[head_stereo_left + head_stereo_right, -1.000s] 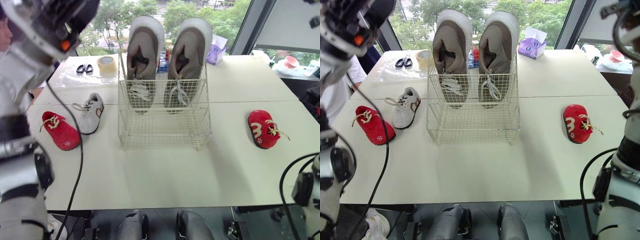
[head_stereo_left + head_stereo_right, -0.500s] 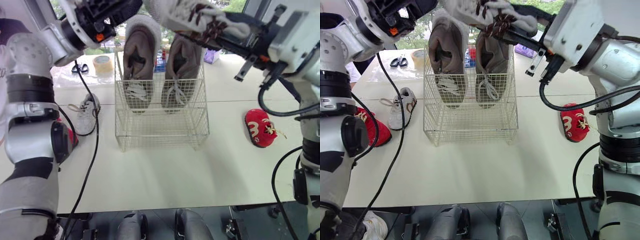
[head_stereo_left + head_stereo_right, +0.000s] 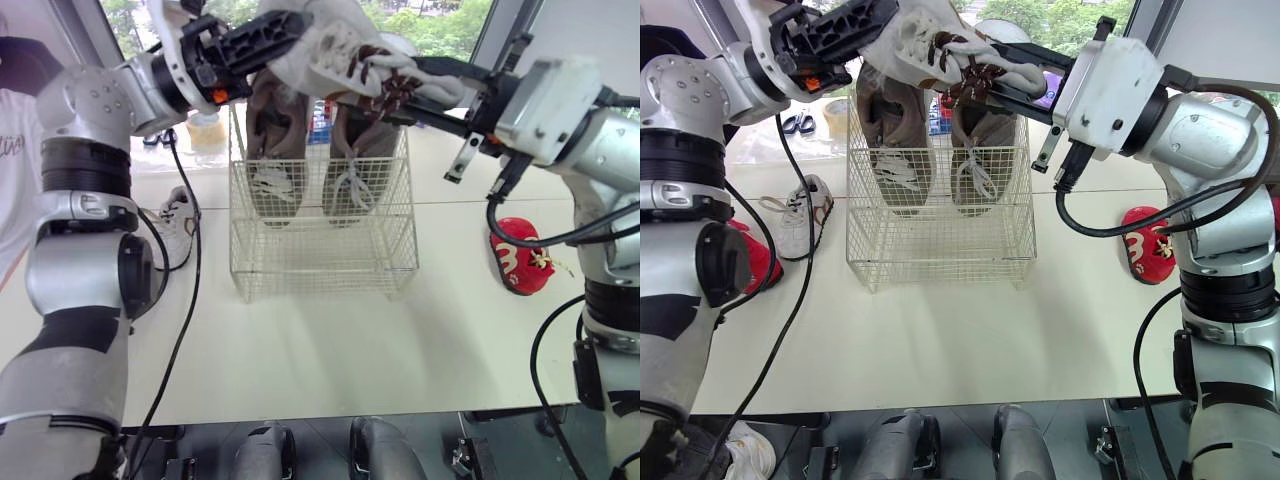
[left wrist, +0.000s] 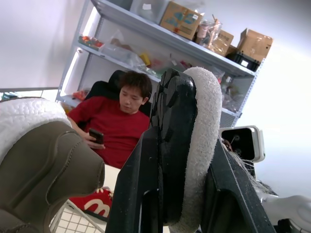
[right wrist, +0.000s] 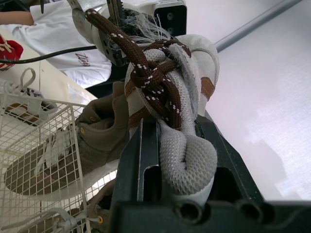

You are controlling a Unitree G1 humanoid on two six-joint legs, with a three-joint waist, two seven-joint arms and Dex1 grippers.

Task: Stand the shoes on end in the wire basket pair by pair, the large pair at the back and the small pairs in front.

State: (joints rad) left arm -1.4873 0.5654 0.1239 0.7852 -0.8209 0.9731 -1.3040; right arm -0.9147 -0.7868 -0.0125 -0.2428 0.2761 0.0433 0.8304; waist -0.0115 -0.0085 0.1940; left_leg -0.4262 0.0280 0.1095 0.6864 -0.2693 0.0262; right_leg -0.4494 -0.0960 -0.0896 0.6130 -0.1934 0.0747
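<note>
The left fingers [image 4: 136, 194] are squeezing in tight on the dark sole of the small white shoe [image 3: 345, 60]. The right fingers [image 5: 143, 165] are gripping its grey upper just below the knot of brown laces. So both sets are holding this one shoe, and it is hanging in the air between them. It is lying roughly level rather than on end, above the rim of the wire basket [image 3: 320, 250] and touching nothing below.

Looking further out, the large pair [image 3: 272, 120] is standing on end side by side against the back wall of the basket. The heels are sticking up past the rim, so that part of the job is looking done. The front of the basket is sitting open, with no small shoe in it yet.

Down on the desk [image 3: 330, 350], the other white shoe [image 3: 805, 215] is waiting near the basket's left side. One red shoe [image 3: 760, 262] is peeking out just to the left of it, and the second red shoe [image 3: 520, 255] is lying well apart on the right.

By my reckoning one pair of three is placed. The airborne shoe is needing to be tipped upright and lowered into the front, with its mate and both red ones to come after.
</note>
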